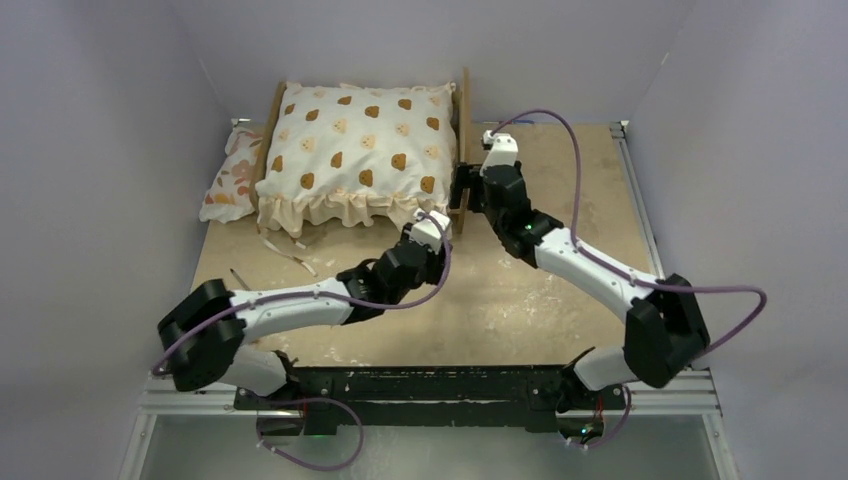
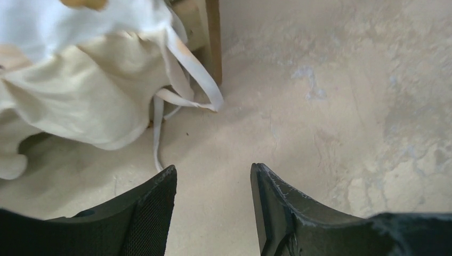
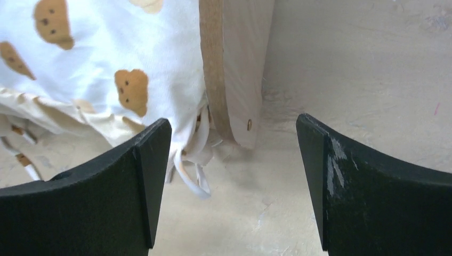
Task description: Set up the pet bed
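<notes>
Pet bed (image 1: 463, 120) sits at the far edge of the table (image 1: 520, 290), left of centre, long sides running near-to-far. R gripper (image 3: 233, 128) is at the bed's right rail, by its near end. In the wrist view the rail end, w/ a small round mark on it, lines up w/ the gap btwn the black fingers, a bit beyond the tips & not touched. Jaws wide apart, holding nothing. L gripper (image 2: 213, 176) is just off the bed's near right corner, over bare table. Jaws part-way apart, nothing btwn them. Bed corner shows at the top of its view, beyond the tips.

Bed holds a big cushion (image 1: 355, 150) that fills it rail to rail & hangs over the near end w/ a ruffle. Small pillow (image 1: 232, 175) lies on the table vs the bed's left side, outside the frame.

Frame: light wood, flat boards, rounded rail end. Cushion: soft white cloth, brown bear print, cream ruffle, thin cloth ties (image 2: 197, 74) trailing onto the table by the corner. Pillow: pale, orange-brown floral print, ruffled edge. Table top: tan, scuffed, whitish patches.
</notes>
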`<state>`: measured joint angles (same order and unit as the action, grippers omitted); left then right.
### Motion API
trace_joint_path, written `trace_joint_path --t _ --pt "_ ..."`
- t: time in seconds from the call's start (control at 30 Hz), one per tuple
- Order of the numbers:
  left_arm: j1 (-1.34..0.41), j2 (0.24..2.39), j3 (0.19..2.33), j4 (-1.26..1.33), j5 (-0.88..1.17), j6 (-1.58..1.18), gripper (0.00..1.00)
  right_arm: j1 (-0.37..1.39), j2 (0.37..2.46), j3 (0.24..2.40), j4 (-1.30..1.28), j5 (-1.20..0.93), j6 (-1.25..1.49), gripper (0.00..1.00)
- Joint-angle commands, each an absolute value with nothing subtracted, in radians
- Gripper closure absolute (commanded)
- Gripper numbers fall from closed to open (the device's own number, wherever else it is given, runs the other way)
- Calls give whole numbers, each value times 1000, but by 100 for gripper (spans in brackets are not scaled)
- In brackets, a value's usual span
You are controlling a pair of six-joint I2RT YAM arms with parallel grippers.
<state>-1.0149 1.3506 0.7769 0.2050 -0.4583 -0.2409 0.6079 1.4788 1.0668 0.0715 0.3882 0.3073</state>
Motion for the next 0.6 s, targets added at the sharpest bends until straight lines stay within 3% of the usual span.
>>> trace_joint_path --t 0.0,0.23,0.57 --pt "-1037 1517 779 315 -494 -201 47 609 1296 943 193 353 335 11" --pt "-1025 1767 876 431 -626 -122 44 608 1065 700 342 386 362 9" --pt "-917 1929 998 533 -581 -58 43 609 1029 641 394 413 377 9"
